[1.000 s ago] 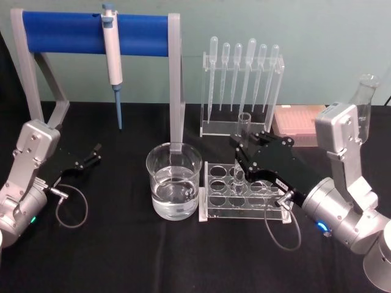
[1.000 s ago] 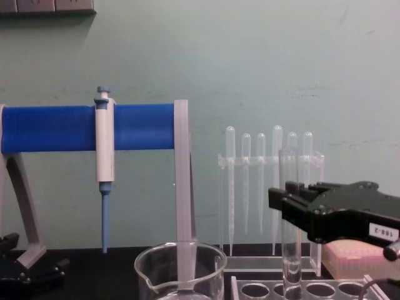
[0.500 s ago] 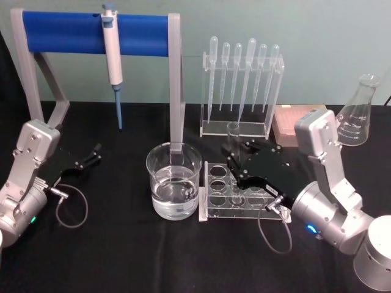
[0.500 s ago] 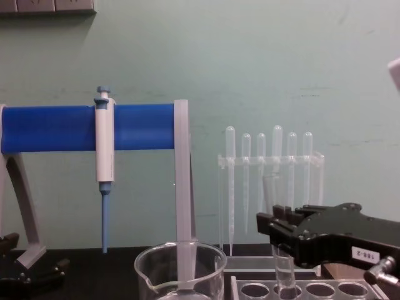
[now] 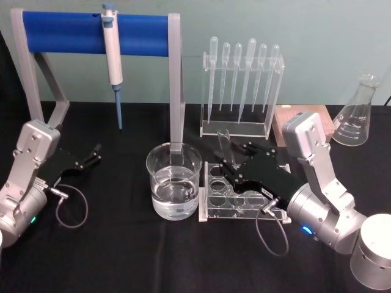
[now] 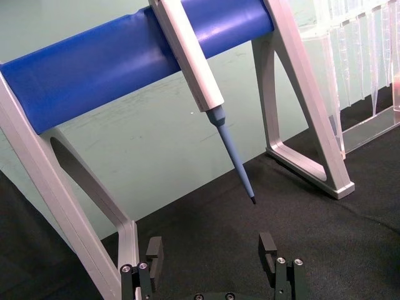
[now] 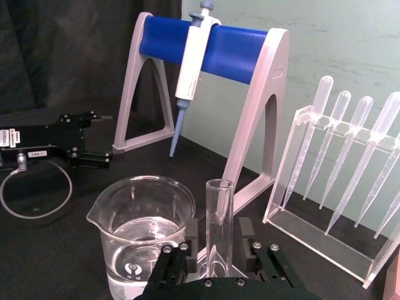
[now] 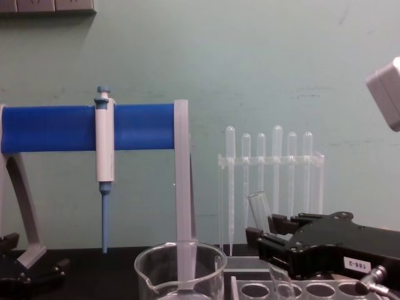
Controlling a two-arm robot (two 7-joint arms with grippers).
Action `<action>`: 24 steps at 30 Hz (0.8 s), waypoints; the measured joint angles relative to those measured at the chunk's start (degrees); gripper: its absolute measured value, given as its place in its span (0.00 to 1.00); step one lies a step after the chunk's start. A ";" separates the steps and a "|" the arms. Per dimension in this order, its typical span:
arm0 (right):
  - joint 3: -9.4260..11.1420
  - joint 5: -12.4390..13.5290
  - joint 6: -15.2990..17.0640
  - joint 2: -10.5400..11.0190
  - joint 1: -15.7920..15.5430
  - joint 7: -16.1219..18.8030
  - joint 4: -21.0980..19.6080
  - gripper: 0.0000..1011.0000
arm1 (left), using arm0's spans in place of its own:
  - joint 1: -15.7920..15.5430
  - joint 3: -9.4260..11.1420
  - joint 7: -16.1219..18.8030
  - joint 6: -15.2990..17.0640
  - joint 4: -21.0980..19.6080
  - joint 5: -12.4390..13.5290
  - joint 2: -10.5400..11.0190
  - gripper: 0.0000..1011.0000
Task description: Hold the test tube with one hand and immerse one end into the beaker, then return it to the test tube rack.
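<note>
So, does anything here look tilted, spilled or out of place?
The test tube, loose between the right gripper's opening fingers, leans over the clear rack with its open top tipped toward the beaker instead of standing upright. No spill shows; the water is inside the beaker. The left gripper rests open on the table.

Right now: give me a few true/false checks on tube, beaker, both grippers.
1. The right gripper is opening around the test tube. True.
2. The test tube stands upright. False: its open top tilts toward the beaker.
3. The beaker is empty. False: it holds clear liquid.
4. The left gripper is open, low over the table by the blue pipette stand. True.
5. The tube's lower end is inside the beaker. False: it is at the clear rack, beside the beaker.
</note>
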 joint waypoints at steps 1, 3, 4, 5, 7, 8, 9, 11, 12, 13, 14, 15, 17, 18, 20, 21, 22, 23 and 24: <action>0.01 -0.10 0.11 -0.01 -0.04 -0.02 -0.07 0.39 | 0.00 0.00 0.00 0.00 0.00 0.00 0.00 0.99; 0.08 -0.23 0.30 -0.01 -0.32 -0.02 -0.41 0.45 | 0.00 0.00 0.00 0.00 0.00 0.00 0.00 0.99; 0.16 -0.25 0.36 0.00 -0.49 -0.06 -0.59 0.48 | 0.00 0.00 0.00 0.00 0.00 0.00 0.00 0.99; 0.54 -0.20 0.37 0.01 -1.23 -0.34 -1.20 0.53 | 0.00 0.00 0.00 0.00 0.00 0.00 0.00 0.99; 1.36 0.14 0.18 0.07 -3.05 -0.96 -2.44 0.59 | 0.00 0.00 0.00 0.00 0.00 0.00 0.00 0.99; 1.36 0.14 0.18 0.07 -3.05 -0.96 -2.44 0.63 | 0.00 0.00 0.00 0.00 0.00 0.00 0.00 0.99; 1.91 0.38 -0.06 0.15 -4.38 -1.37 -3.36 0.65 | 0.00 0.00 0.00 0.00 0.00 0.00 0.00 0.99; 2.52 0.62 -0.42 0.26 -6.04 -1.87 -4.42 0.71 | 0.00 0.00 0.00 0.00 0.00 0.00 0.00 0.99; 3.14 0.77 -0.81 0.34 -7.86 -2.54 -5.50 0.74 | 0.00 0.00 0.00 0.00 0.00 0.00 0.00 0.99; 3.44 0.84 -1.02 0.36 -8.62 -2.86 -5.93 0.76 | 0.00 0.00 0.00 0.00 0.00 0.00 0.00 0.99; 3.83 0.93 -1.25 0.38 -9.54 -3.13 -6.41 0.82 | 0.00 0.00 0.00 0.00 0.00 0.00 0.00 0.99; 4.64 1.11 -1.77 0.41 -11.12 -3.67 -7.14 0.84 | 0.00 0.00 0.00 0.00 0.00 0.00 0.00 0.99; 6.00 1.37 -2.48 0.34 -12.75 -4.46 -7.80 0.91 | 0.00 0.00 0.00 0.00 0.00 0.00 0.00 0.99; 6.66 1.52 -2.67 0.28 -13.23 -4.76 -7.89 0.91 | 0.00 0.00 0.00 0.00 0.00 0.00 0.00 0.99; 7.85 1.68 -2.94 0.11 -13.81 -5.44 -7.90 0.95 | 0.00 0.00 0.00 0.00 0.00 0.00 0.00 0.99; 9.17 1.66 -3.03 -0.12 -13.97 -6.22 -7.52 0.99 | 0.00 0.00 0.00 0.00 0.00 0.00 0.00 0.99; 9.81 1.65 -3.03 -0.27 -13.96 -6.67 -7.13 0.99 | 0.00 0.00 0.00 0.00 0.00 0.00 0.00 0.99; 10.48 1.61 -3.03 -0.44 -13.87 -7.12 -6.64 0.99 | 0.00 0.00 0.00 0.00 0.00 0.00 0.00 0.99; 10.92 1.51 -3.01 -0.55 -13.75 -7.52 -6.29 0.99 | 0.00 0.00 0.00 0.00 0.00 0.00 0.00 0.99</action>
